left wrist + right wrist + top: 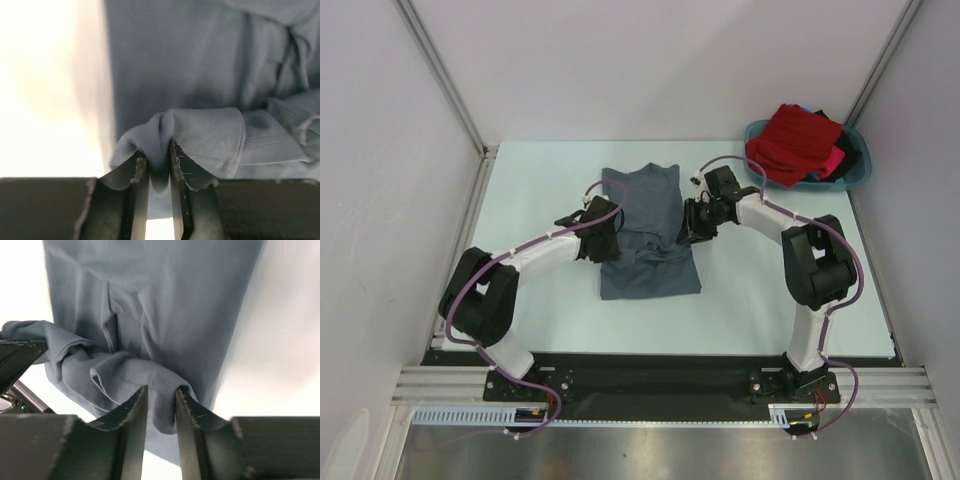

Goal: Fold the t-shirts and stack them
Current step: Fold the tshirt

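top external: left gripper (pixel 159 167) and right gripper (pixel 161 402) each pinch a soft fold of the rumpled slate-grey t-shirt (pixel 642 268).

Top view: bright, even overhead light, sharp throughout; soft, faint shadows on pale mint tabletop (pixel 540 320). Left wrist view: tabletop blown out to white glare at left; slate-grey cloth t-shirt (pixel 200 65) slightly soft, deep shade under pinched fold. Right wrist view: shirt creases fairly crisp; black two-finger right gripper (pixel 161 390) dark, blurred in near foreground; surface at right washed out pale.
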`<state>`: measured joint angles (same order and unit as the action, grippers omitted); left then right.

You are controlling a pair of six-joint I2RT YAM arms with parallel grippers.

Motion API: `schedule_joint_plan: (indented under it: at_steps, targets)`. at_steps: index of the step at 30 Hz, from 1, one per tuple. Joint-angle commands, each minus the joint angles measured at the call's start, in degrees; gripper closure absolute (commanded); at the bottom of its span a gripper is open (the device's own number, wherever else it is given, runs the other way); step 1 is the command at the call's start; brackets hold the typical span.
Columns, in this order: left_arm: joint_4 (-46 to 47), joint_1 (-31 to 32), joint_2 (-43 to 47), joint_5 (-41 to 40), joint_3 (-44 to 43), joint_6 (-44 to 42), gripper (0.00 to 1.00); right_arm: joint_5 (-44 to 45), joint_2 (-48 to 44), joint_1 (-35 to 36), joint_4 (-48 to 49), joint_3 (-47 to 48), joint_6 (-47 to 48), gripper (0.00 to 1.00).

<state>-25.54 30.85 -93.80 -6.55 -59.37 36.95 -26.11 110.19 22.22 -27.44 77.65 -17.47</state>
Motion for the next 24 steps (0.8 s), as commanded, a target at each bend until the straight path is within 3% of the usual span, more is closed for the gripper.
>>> schedule_joint_plan:
  at_steps: [1, 4, 5, 6, 13, 24]
  targets:
    - [4.1, -1.7, -0.1, -5.7, -2.8, -2.9, 0.73, -0.6, -1.3, -2.7, 6.9, 1.5, 0.1, 0.66]
    - [4.8, -2.7, -0.7, -10.1, -5.2, -4.3, 0.74, -1.1, -2.0, -4.4, 9.6, 2.0, 0.1, 0.64]
    - [5.5, -3.2, -0.9, -11.9, -5.8, -5.0, 0.72, -1.2, -2.1, -4.7, 9.9, 2.2, 0.4, 0.62]
    - [6.1, -3.5, -0.9, -12.2, -6.4, -5.4, 0.61, -0.4, -2.3, -5.0, 11.1, 2.2, 0.6, 0.57]
    - [7.7, -4.2, 2.4, -14.9, -10.2, -7.7, 0.51, 0.4, -5.5, -5.8, 10.1, 3.5, 1.5, 0.54]
    - [13.9, -2.7, 13.6, 13.7, 4.3, -2.8, 0.57, -5.2, -11.1, 1.3, 7.2, -3.2, -2.4, 0.56]
